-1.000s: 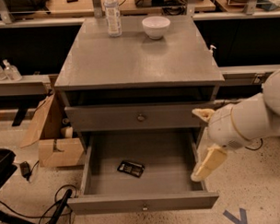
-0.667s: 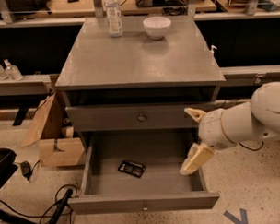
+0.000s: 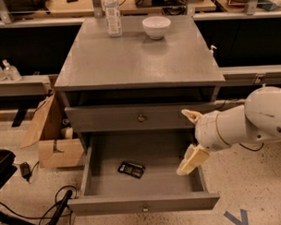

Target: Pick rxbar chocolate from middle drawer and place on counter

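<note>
The rxbar chocolate [image 3: 131, 169], a small dark flat bar, lies on the floor of the middle drawer [image 3: 143, 203], left of its centre. The drawer is pulled wide open. The grey counter [image 3: 138, 59] tops the cabinet above it. My gripper [image 3: 190, 138] hangs over the right side of the open drawer, right of the bar and apart from it. It is open and empty, with one pale finger [image 3: 191, 115] up by the closed upper drawer's front and the other [image 3: 191, 160] down inside the open drawer.
A white bowl [image 3: 156, 26] and a clear bottle [image 3: 112, 15] stand at the back of the counter. A cardboard box [image 3: 56, 140] sits on the floor left of the cabinet. Cables and a black object [image 3: 3, 168] lie at lower left.
My gripper and arm have moved left, from beside the drawer's right wall to over its right inside. The bar has not moved.
</note>
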`<move>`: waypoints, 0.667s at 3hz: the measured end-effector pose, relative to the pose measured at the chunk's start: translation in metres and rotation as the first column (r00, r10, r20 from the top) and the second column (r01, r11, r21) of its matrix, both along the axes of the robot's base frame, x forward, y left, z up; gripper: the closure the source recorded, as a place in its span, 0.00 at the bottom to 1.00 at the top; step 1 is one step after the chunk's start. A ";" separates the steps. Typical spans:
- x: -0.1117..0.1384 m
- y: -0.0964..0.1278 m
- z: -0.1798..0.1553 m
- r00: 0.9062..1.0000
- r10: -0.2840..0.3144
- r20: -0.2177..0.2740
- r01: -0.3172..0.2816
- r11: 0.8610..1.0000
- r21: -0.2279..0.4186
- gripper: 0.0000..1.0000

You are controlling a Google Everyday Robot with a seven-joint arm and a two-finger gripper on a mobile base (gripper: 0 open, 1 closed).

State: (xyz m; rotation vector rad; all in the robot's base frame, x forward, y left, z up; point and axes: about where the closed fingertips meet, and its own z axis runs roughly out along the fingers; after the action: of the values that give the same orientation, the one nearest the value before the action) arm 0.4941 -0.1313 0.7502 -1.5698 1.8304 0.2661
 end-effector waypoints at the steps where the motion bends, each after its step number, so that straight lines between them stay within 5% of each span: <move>1: 0.012 0.025 -0.052 0.999 0.040 0.004 -0.040 0.998 0.046 0.00; 2: 0.054 0.057 -0.153 0.999 0.040 0.008 -0.041 0.994 0.104 0.00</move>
State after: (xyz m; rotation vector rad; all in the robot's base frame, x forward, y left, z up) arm 0.5481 -0.0744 0.5967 -1.5347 1.7529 0.3692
